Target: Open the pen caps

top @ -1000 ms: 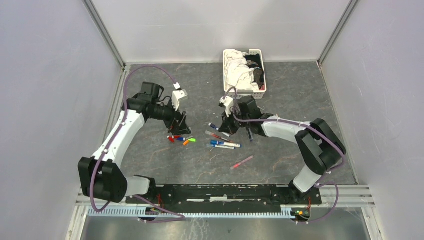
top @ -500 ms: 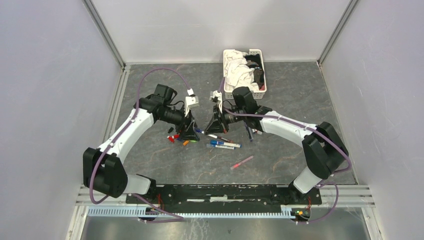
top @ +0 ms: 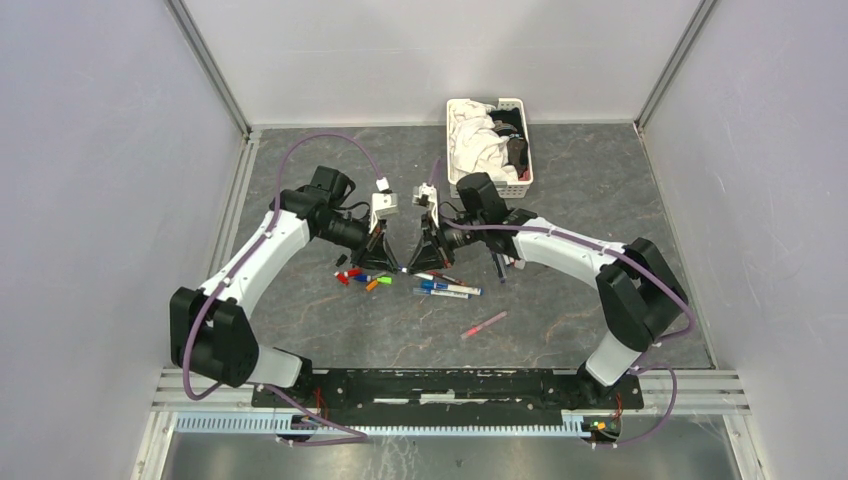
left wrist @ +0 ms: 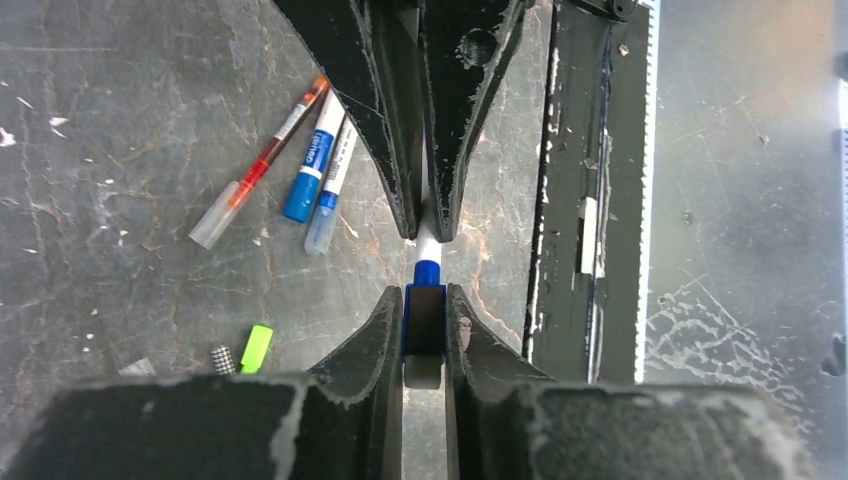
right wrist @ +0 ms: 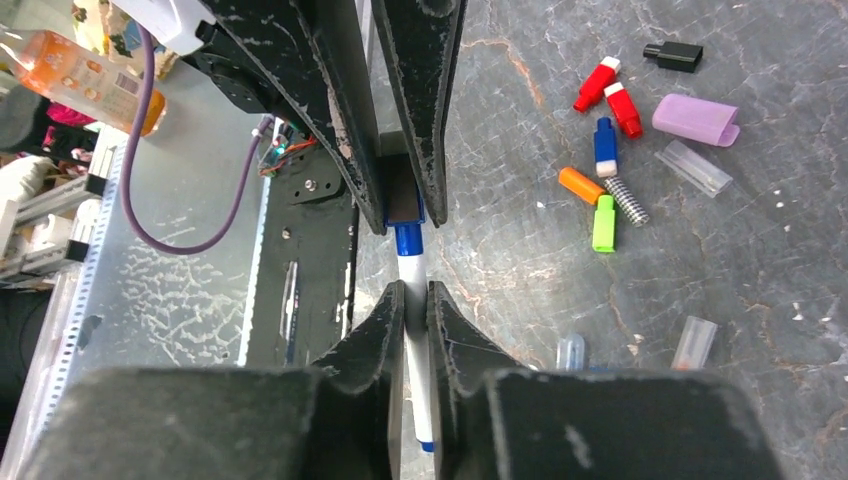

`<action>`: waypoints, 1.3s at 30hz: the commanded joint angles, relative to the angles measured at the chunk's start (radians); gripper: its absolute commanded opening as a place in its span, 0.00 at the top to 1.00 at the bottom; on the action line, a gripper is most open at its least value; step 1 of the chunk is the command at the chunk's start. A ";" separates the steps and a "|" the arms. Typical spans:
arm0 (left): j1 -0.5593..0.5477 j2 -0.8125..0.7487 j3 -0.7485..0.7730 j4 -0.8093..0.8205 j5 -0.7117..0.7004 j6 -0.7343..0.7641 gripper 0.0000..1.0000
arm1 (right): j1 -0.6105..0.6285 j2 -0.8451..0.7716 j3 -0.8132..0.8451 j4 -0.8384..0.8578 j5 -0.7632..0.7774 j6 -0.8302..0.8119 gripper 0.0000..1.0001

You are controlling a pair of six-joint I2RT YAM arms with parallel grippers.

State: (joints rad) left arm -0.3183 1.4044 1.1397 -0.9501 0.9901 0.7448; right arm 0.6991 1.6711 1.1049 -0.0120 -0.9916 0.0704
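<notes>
Presently: one pen (right wrist: 411,262), white barrel, held between the two arms over the tabletop (top: 600,180).
- Left arm (top: 250,262): jaws clamped on its blue cap (left wrist: 424,318).
- Right arm (top: 565,252): jaws clamped on the white barrel, just behind the blue collar.
- The two pairs of jaws stand tip to tip, very near each other.

Risks, as judged:
- (a) The barrel is thin and looks smooth. It may slide through the right jaws under the pull, leaving the cap on.
- (b) If the pull runs off the pen's line, the cap could bind or the barrel could twist out of the grip.
- (c) If the cap releases suddenly, the jerk could fling pen or cap among the loose caps (right wrist: 604,146) and the other pens (left wrist: 312,172) lying below.
- (d) Tips this close may knock together.

Containers:
- One white slatted basket (top: 490,187) at the far side of the tabletop, well apart from the work.
- It holds crumpled white cloths (top: 478,145) and something dark that cannot be identified.
- No pen or cap is visible in it.
</notes>
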 commanded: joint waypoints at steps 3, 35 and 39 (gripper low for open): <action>-0.006 0.014 0.055 -0.045 0.041 0.072 0.98 | 0.019 0.021 0.009 0.110 -0.036 0.095 0.72; 0.205 0.093 0.169 -0.204 -0.148 0.312 0.98 | -0.112 -0.007 -0.123 -0.181 0.131 -0.131 1.00; 0.205 0.093 0.141 -0.140 -0.154 0.269 0.98 | -0.140 -0.018 -0.134 -0.152 0.176 -0.102 1.00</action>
State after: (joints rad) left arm -0.1032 1.4990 1.2808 -1.1297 0.8631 1.0046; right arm 0.5659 1.6810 0.9707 -0.1543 -0.8654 -0.0235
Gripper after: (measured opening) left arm 0.204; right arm 0.053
